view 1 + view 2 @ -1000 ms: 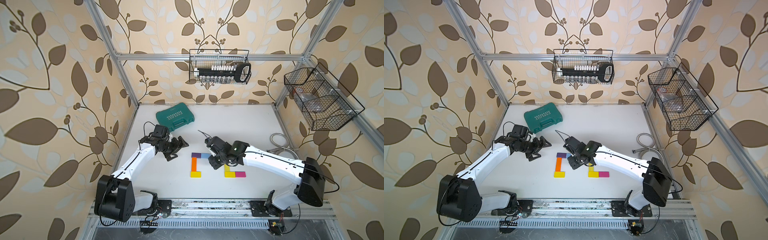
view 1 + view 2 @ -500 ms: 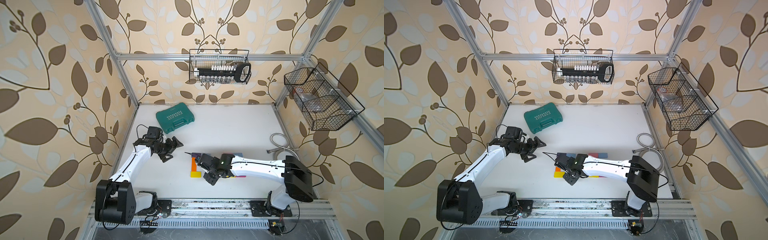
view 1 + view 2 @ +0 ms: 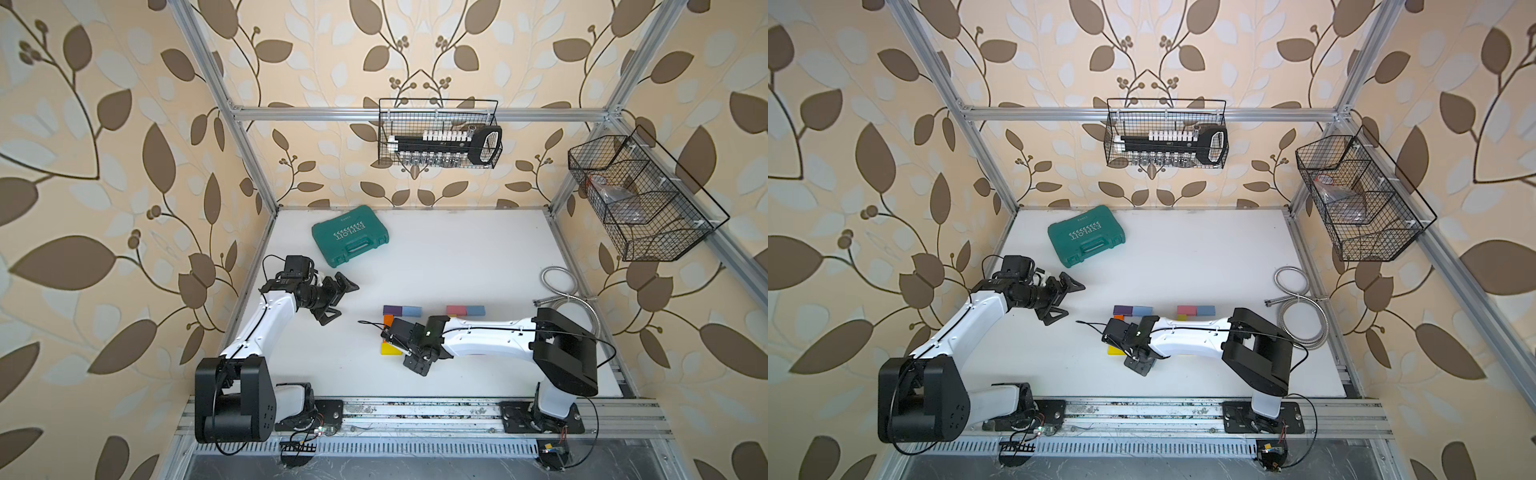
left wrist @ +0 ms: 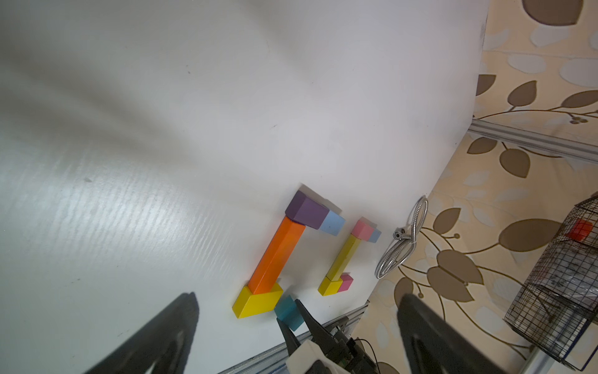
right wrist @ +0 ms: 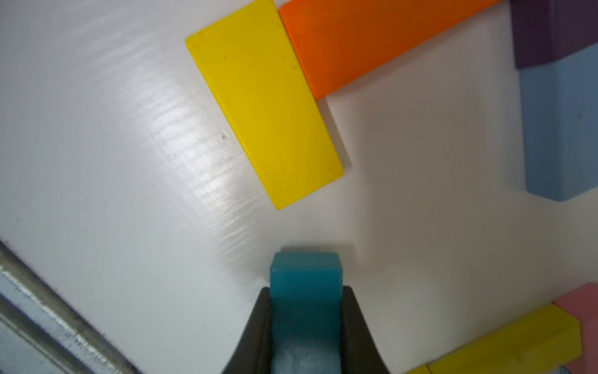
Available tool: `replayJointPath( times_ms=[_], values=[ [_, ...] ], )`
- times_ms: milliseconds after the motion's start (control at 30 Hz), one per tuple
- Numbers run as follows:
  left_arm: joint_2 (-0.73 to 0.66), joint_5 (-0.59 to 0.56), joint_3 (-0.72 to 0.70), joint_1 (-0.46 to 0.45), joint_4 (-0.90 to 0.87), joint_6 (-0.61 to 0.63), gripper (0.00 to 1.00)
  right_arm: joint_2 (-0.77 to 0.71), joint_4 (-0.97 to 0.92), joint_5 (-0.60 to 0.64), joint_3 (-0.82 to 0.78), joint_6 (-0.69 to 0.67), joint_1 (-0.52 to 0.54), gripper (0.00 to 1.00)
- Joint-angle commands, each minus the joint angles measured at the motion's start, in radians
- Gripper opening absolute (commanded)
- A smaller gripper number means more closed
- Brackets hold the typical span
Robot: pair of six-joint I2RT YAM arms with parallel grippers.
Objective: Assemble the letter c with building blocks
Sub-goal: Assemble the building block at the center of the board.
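Note:
Building blocks form a bracket of purple (image 3: 392, 310), light blue (image 3: 411, 311), orange (image 3: 387, 321) and yellow (image 3: 388, 349) blocks. My right gripper (image 3: 417, 365) hovers at the yellow block's (image 5: 265, 103) free end, shut on a teal block (image 5: 305, 275). That teal block (image 4: 286, 311) almost touches the yellow one (image 4: 255, 301). A second bracket shows pink (image 3: 456, 310) and blue (image 3: 475, 310) blocks, the rest under my right arm; the left wrist view adds a long yellow block (image 4: 343, 255) and a magenta block (image 4: 347, 282). My left gripper (image 3: 343, 303) is open and empty, left of the blocks.
A green case (image 3: 350, 235) lies at the back left of the white table (image 3: 457, 257). A metal hose (image 3: 561, 286) coils at the right edge. Wire baskets (image 3: 440, 133) (image 3: 640, 199) hang on the back and right walls. A metal rail (image 3: 415, 409) borders the front.
My right gripper has swung from between the two brackets down to the front end of the left bracket, still shut. My left arm has drawn back a little to the left.

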Motion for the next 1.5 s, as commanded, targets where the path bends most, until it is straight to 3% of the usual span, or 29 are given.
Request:
replayJointPath(
  times_ms=[0,67,133,233,367,767,900,1467],
  values=[
    [-0.003,0.031,-0.015,0.014,0.011,0.028,0.99,0.016,0.039,0.021,-0.001,-0.019,0.007,0.00],
    [-0.004,0.033,-0.017,0.015,0.012,0.027,0.99,0.024,0.046,0.024,-0.011,-0.018,0.007,0.01],
    [-0.005,0.036,-0.021,0.015,0.015,0.024,0.99,0.033,0.046,0.033,-0.018,-0.013,0.006,0.14],
    [-0.006,0.037,-0.022,0.016,0.016,0.023,0.99,0.039,0.049,0.039,-0.030,0.000,0.006,0.26],
    [-0.009,0.037,-0.027,0.015,0.018,0.020,0.99,0.028,0.057,0.047,-0.043,0.017,0.006,0.31],
    [-0.025,0.044,-0.033,0.016,0.022,0.013,0.99,-0.096,0.029,0.044,-0.077,0.082,0.007,0.67],
    [-0.029,0.049,-0.038,0.016,0.025,0.012,0.99,-0.126,0.030,0.054,-0.114,0.098,0.007,0.71],
    [-0.022,0.054,-0.050,0.015,0.044,0.000,0.99,-0.043,-0.012,0.065,-0.082,0.085,0.009,0.71]
  ],
)
